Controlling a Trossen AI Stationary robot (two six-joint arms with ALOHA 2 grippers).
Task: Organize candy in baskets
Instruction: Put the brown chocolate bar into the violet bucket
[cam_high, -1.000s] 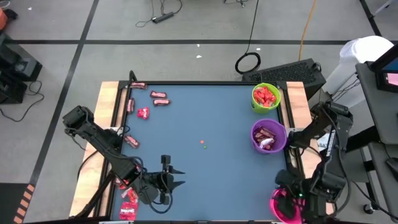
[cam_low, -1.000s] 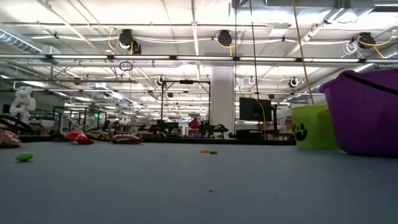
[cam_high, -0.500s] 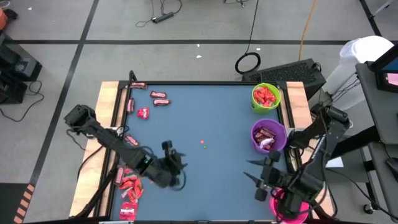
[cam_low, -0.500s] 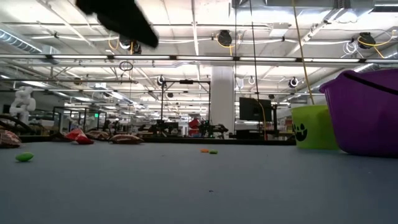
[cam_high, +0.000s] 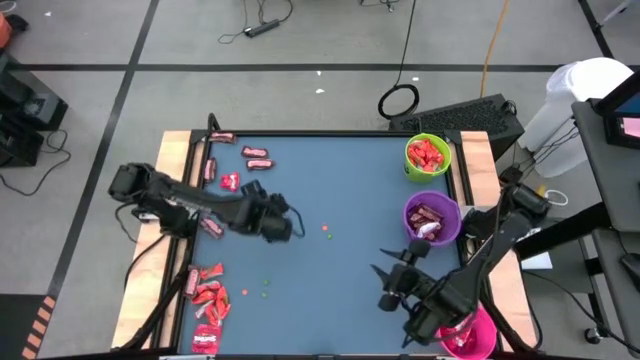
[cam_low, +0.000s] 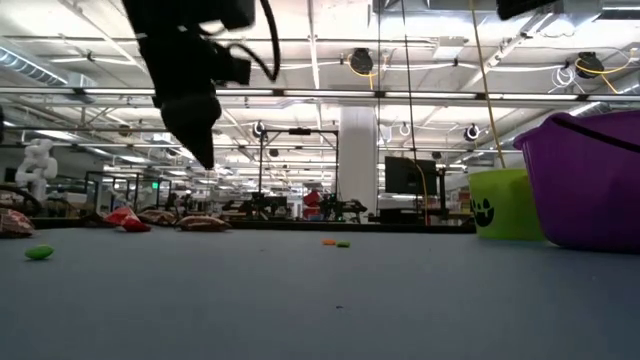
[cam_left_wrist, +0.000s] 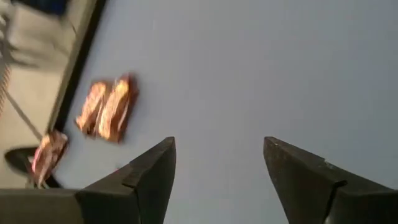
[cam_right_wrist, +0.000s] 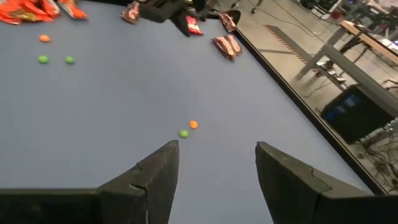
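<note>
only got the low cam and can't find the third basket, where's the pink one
Observer: The bright pink round plastic basket sits at the table's near right corner, partly under the right arm.
Operator: is the dark thing top left in my view holding candy
Observer: No. That is the left claw, open and empty above the blue table.
Operator: where's most of the loose candy
Observer: A pile of shiny red wrapped sweets lies by the table's near left edge.
</note>
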